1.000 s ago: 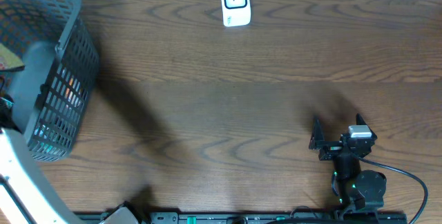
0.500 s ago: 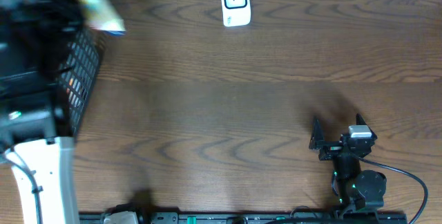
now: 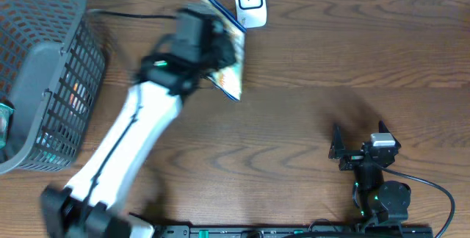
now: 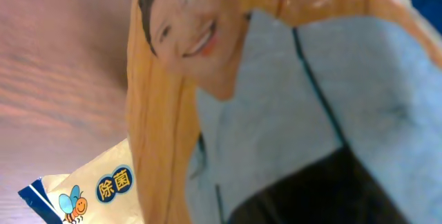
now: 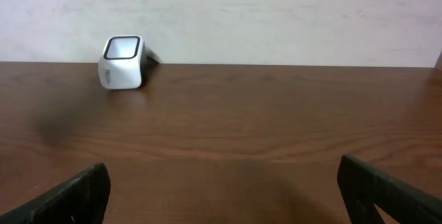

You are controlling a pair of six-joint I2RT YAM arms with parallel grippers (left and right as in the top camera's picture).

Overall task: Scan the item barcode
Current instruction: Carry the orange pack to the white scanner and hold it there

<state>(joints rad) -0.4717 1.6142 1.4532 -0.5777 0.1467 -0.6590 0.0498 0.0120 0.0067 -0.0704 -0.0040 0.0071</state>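
The left end effector [image 3: 214,41] pinches the packet [image 3: 232,80] beside the scanner [image 3: 250,3]; basket [image 3: 70,69] far left (right end effector [image 3: 358,134] spread).

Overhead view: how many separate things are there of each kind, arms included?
Basket: 1
Scanner: 1
Packet: 1
Robot arms: 2, left arm and right arm
Total: 5; the basket's contents cannot be counted.

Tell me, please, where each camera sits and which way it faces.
Overhead: above the table, looking straight down; both arms show, left claw holding a packet near the scanner, right claw open.
Left wrist: on the left arm, close against the packet; no claw clearly visible.
Right wrist: on the right arm, facing the back wall; open fingers at bottom corners.
Shared: overhead and right wrist both see the scanner.
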